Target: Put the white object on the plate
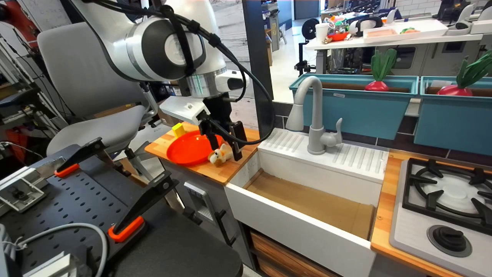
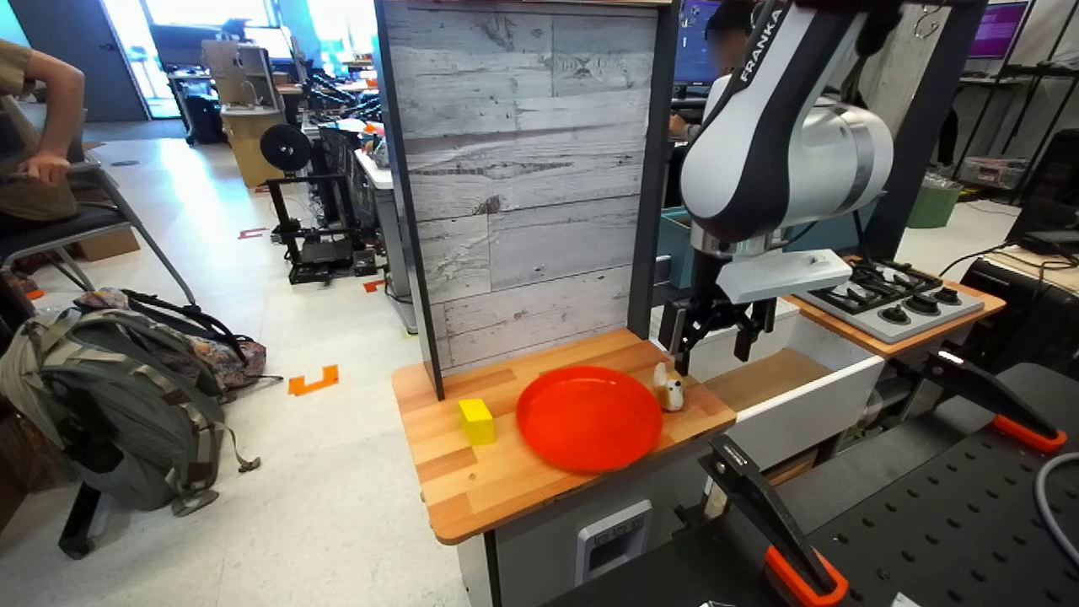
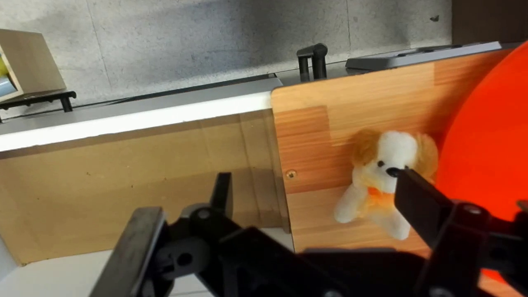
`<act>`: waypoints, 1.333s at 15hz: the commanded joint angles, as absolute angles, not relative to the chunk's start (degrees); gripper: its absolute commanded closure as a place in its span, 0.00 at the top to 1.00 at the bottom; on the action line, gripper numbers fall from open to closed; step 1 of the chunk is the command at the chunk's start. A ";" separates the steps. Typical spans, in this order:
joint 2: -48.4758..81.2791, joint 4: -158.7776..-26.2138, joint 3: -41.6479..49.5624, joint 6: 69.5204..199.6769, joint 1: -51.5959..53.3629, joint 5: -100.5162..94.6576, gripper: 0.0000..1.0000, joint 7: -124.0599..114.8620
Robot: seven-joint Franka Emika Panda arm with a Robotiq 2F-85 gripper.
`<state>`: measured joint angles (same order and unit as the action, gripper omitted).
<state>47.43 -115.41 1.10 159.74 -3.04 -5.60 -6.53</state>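
While the gripper [image 2: 713, 354] hangs spread, the tan-eared white plush dog [image 3: 379, 183] lies front-to-back on the counter [image 3: 311, 208], head frontward

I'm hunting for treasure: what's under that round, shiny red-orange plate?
The plate rests on a tan wooden countertop, visible beside it. Whatever its base covers can't be seen.

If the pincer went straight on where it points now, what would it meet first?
Probably the toy dog, below one side of the pincer in an exterior view; depth is unclear.
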 commanded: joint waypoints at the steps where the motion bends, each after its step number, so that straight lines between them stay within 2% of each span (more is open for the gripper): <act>1: 51.33 -109.97 1.73 157.79 -1.67 -4.11 1.00 -4.40; 13: 57.50 -102.43 0.90 157.85 0.00 -3.63 1.00 -3.82; 14: 58.06 -101.74 1.38 157.82 0.42 -3.86 0.75 -4.02; 15: 58.51 -101.27 1.48 157.90 0.45 -3.86 0.74 -4.05; 20: 58.86 -100.25 1.11 157.90 -0.38 -3.39 0.36 -3.73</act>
